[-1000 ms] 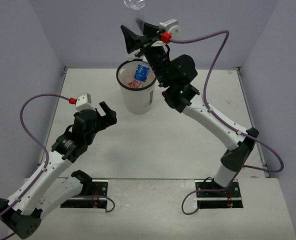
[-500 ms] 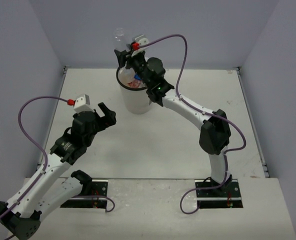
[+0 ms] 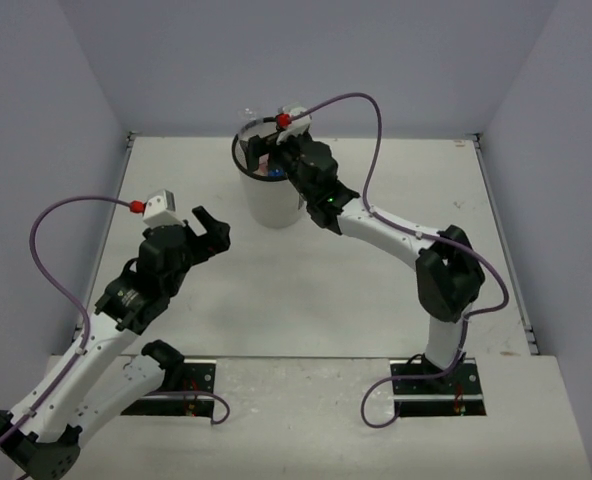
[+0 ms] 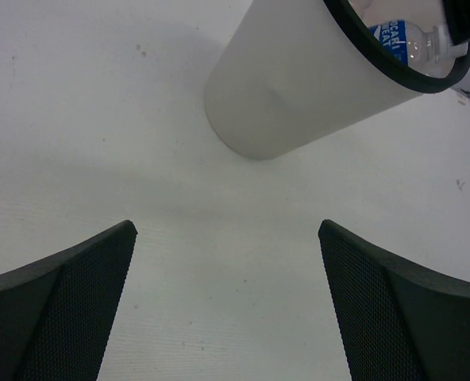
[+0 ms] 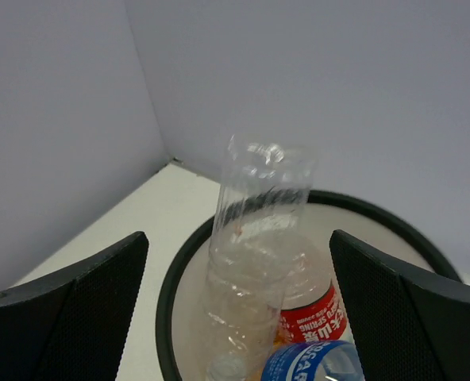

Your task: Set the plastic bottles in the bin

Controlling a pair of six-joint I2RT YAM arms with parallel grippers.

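White bin [image 4: 290, 87], black rim [image 5: 167, 286]; clear bottle [image 5: 259, 238]; red-label bottle [image 5: 310, 313]; blue-label bottle [image 5: 306, 361].

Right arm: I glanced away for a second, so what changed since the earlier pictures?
The right gripper came down from above the bin to its rim and let go: the clear unlabelled bottle now stands inside, untouched. The left gripper stayed open, the bin in place.

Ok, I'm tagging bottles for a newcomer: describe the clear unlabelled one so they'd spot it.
Find the black-rimmed white bin at the far side of the table. The clear bottle stands tallest inside; unlike the red-labelled bottle and blue-labelled bottle beside it, it bears no label.
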